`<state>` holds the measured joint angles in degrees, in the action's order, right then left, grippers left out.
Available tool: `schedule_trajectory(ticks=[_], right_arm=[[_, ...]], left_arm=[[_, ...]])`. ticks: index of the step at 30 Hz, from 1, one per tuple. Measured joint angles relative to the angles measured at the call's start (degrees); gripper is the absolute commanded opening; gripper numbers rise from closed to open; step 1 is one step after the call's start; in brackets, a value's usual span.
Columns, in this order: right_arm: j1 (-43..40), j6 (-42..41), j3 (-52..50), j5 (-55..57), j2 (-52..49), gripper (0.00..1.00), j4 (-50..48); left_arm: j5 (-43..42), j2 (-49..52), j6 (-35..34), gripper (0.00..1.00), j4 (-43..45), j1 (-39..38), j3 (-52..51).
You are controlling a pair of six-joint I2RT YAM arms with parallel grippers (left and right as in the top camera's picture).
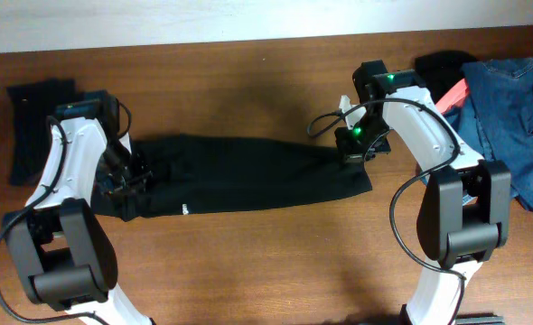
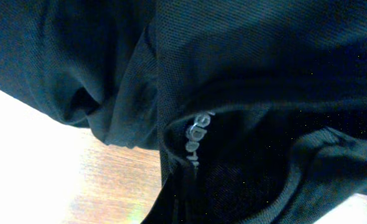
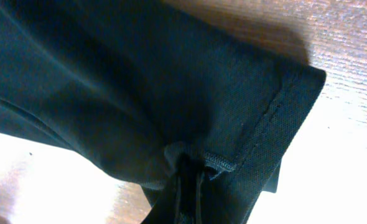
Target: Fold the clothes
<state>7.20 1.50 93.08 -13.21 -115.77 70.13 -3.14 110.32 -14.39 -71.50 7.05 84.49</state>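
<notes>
Across mid bench (image 1: 248, 271): black shirt (image 1: 248, 176) in long strip, left pincer (image 1: 126, 181) and right pincer (image 1: 350, 149) pinched shut on its ends, prob so next fold stays taut.

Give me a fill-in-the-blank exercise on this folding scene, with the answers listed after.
1. The shirt stretched across the table is coloured ____.
2. The left gripper and the right gripper each grip one ____ of that shirt.
3. Of the two arms, the blue denim lies nearer the ____ one.
4. The tabletop looks made of ____.

Missing words: black; end; right; wood.
</notes>
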Motion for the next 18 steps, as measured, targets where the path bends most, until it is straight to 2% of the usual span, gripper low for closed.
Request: schedule_trajectory(ticks=[14,15,17,18], right_arm=[[0.0,0.0,-5.0,0.0,0.0,0.04,-0.5],[0.0,0.0,-5.1,0.0,0.0,0.08,-0.5],[0.0,0.0,-5.1,0.0,0.0,0.18,-0.5],[0.0,-0.1,-5.1,0.1,0.0,0.24,-0.5]], left_arm=[[1.3,0.0,-0.6,0.01,3.4,0.0,-4.9],[1.3,0.0,-0.6,0.09,3.4,0.0,-4.9],[1.4,0.0,-0.8,0.38,3.4,0.0,-4.9],[1.5,0.0,-0.7,0.44,3.4,0.0,-5.0]])
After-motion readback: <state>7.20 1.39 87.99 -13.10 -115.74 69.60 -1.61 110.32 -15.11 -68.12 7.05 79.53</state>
